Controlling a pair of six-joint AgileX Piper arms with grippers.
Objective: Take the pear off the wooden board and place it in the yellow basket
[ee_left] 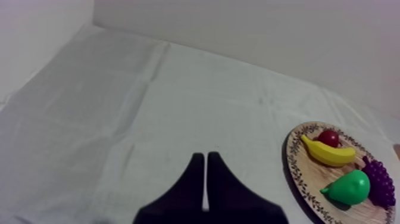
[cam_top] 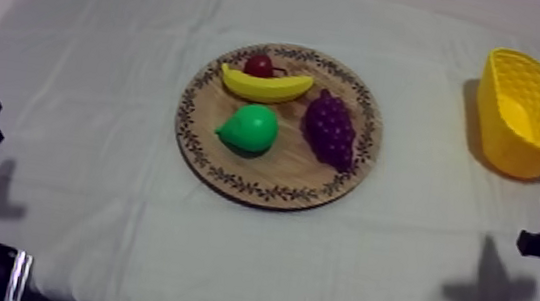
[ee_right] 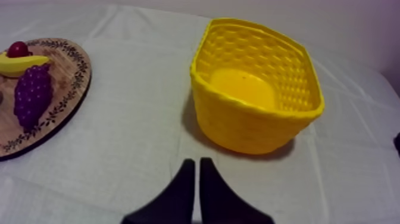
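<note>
One pear [cam_top: 249,127], banana [cam_top: 265,85], grapes [cam_top: 330,128], small red fruit [cam_top: 259,64] on board [cam_top: 269,188]; basket [cam_top: 507,146] apart; L pincer [ee_left: 205,157], R pincer [ee_right: 197,162] closed.

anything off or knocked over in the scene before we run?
Nothing stands out. The pear, banana, grapes and small red fruit all lie on the board, none over its rim. The basket stands upright and empty. The left hand and the right hand are shut on nothing.

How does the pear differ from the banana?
The pear is green and plump; the banana is yellow, long and curved. The pear lies near the middle of the wooden board; the banana toward its far rim, beside the small red fruit. Both lie on it.
</note>
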